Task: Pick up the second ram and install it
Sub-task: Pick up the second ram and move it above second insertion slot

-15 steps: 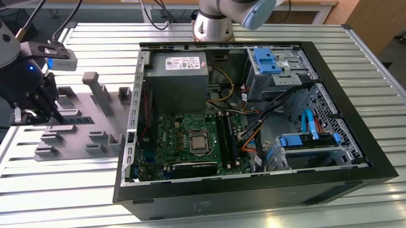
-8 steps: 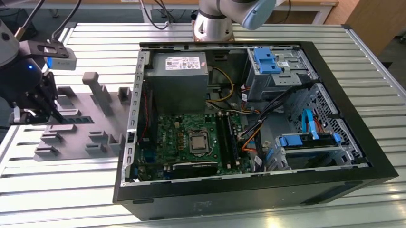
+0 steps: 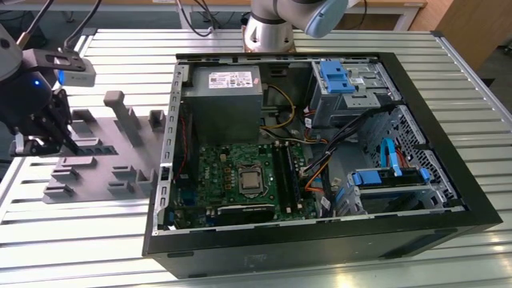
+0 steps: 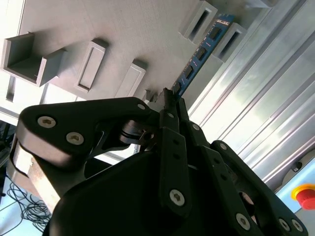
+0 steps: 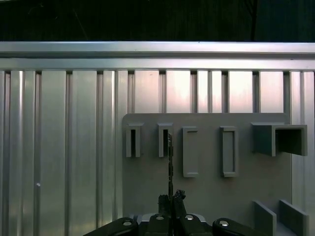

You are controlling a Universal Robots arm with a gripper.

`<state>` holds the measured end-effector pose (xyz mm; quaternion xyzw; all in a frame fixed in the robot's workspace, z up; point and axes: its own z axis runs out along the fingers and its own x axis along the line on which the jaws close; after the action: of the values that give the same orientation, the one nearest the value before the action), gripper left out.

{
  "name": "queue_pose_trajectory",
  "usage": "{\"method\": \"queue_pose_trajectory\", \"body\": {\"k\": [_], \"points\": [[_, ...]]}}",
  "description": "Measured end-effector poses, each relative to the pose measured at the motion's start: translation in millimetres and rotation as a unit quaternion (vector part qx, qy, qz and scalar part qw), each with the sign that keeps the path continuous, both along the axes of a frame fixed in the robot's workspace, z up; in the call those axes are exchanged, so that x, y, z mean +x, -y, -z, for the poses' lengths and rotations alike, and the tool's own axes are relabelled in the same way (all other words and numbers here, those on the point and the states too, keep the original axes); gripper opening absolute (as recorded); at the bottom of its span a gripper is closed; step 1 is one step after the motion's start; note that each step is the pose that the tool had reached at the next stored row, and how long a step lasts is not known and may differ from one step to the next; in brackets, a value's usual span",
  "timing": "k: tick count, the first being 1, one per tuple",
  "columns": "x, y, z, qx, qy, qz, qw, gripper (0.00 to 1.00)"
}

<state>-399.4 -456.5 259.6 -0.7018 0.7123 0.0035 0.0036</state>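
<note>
Second wrist view: pincer (image 4: 170, 97) tight on ram (image 4: 199, 54)

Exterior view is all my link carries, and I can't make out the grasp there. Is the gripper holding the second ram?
Observer: Yes. In the first wrist view the gripper is shut on one end of the second ram, seen edge-on.
Operator: Is it clear of the grey fixture?
Observer: Not obviously. In the second wrist view its other end lies between two slotted holders of the grey fixture.
Operator: Is it skewed?
Observer: No. In the first wrist view it runs straight out from the gripper.
</note>
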Motion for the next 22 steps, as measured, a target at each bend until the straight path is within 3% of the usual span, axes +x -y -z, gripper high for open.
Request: {"method": "queue_pose_trajectory", "body": {"k": [22], "points": [[0.0,-0.1,-9.5,-0.0001,-0.0001,0.000,1.0000,0.14]]}}
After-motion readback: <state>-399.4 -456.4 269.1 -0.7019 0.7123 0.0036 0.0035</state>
